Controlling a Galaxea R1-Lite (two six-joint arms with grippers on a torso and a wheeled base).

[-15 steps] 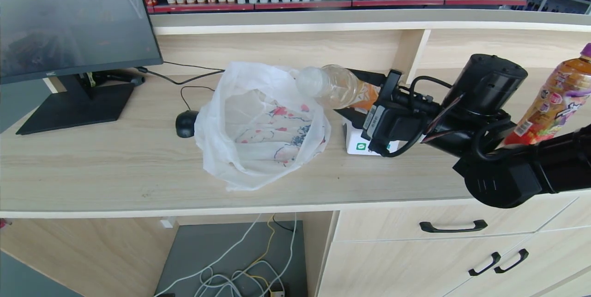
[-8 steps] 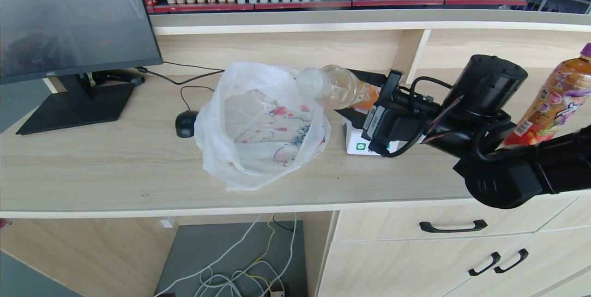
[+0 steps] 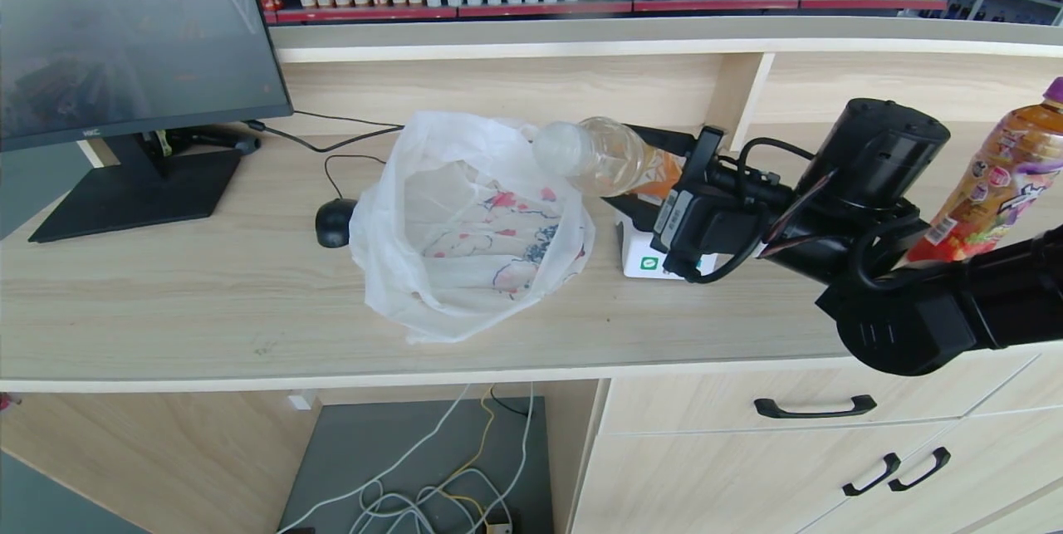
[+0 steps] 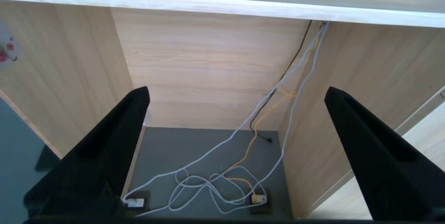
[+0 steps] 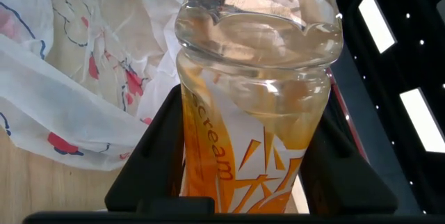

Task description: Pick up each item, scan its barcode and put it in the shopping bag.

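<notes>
Bottle point(image 3: 602, 159) with orange label lies sideways, clamped in right gripper point(image 3: 641, 174), free end over right rim of shopping bag point(image 3: 465, 227) on bench point(image 3: 208, 301). White box point(image 3: 644, 256) sits under gripper; mouse point(image 3: 335, 222) and monitor point(image 3: 124, 27) left of bag; second bottle point(image 3: 996, 177) far right. Left gripper point(image 4: 236, 147) spread wide, empty, facing cables point(image 4: 229, 175) under bench.

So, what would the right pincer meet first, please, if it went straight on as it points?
Most likely the shopping bag, led by the bottle that the right pincer holds; depth is unclear.

Two nearby bottles point(image 3: 606, 156) point(image 3: 992, 177); one shopping bag point(image 3: 465, 227); one monitor point(image 3: 124, 27); one mouse point(image 3: 335, 221).
</notes>
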